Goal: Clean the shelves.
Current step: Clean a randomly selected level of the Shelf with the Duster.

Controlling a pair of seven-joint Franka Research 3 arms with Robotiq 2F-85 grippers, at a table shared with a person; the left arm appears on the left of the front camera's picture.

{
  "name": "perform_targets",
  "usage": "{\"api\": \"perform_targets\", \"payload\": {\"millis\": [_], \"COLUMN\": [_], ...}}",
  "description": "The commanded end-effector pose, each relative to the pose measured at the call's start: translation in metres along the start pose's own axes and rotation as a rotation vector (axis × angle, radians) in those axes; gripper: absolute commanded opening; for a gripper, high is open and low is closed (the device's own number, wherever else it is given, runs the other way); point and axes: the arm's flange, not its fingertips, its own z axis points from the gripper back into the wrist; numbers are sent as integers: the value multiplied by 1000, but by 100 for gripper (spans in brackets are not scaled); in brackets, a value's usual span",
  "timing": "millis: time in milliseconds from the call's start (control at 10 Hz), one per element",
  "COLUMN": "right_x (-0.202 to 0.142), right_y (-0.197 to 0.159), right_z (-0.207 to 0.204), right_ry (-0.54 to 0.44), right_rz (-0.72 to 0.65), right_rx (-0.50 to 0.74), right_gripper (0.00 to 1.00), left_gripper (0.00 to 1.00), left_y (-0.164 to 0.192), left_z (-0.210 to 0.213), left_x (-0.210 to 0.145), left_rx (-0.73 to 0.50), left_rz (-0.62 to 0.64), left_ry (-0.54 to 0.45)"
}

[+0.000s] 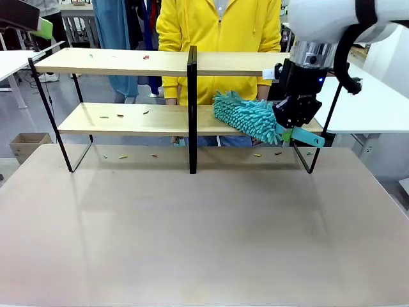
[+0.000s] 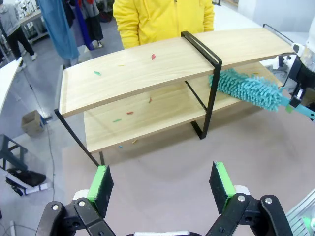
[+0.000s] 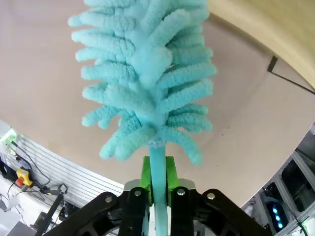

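Note:
The shelves [image 1: 115, 62] stand across the far half of the table, two light wooden boards in a black frame with a centre divider. Small coloured scraps [image 1: 119, 116] lie on both boards. My right gripper [image 1: 289, 128] is shut on the handle of a teal fluffy duster [image 1: 246, 115], whose head rests on the lower board just right of the divider. In the right wrist view the duster [image 3: 147, 73] rises straight from the closed right gripper [image 3: 157, 179]. My left gripper [image 2: 161, 183] hangs open and empty above the table, in front of the shelves [image 2: 147, 69], well left of the duster [image 2: 248, 88].
A person in a yellow hoodie [image 1: 217, 32] stands right behind the shelves. More scraps [image 1: 153, 155] lie on the table under the lower board. White tables [image 1: 377, 109] flank both sides, and a cardboard box [image 1: 25, 144] sits on the floor at left.

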Motion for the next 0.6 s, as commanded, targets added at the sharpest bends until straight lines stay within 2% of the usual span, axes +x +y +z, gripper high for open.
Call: {"api": "perform_targets", "payload": {"millis": [0, 100, 400, 500], "right_x": [1, -2, -21, -27], "right_y": [2, 0, -4, -7], "right_z": [11, 11, 17, 18], "right_ry": [-8, 9, 79, 120], "right_rz": [-69, -169, -478, -642], "right_rx": [17, -17, 18, -32], "right_gripper": [12, 12, 12, 12], "left_gripper": [100, 100, 100, 100], "left_y": [1, 1, 1, 1], "left_z": [0, 0, 0, 0], "left_x": [-1, -1, -1, -1], "left_rx": [-5, -5, -5, -5], "left_rz": [2, 2, 2, 2], "left_ry": [0, 0, 0, 0]}}
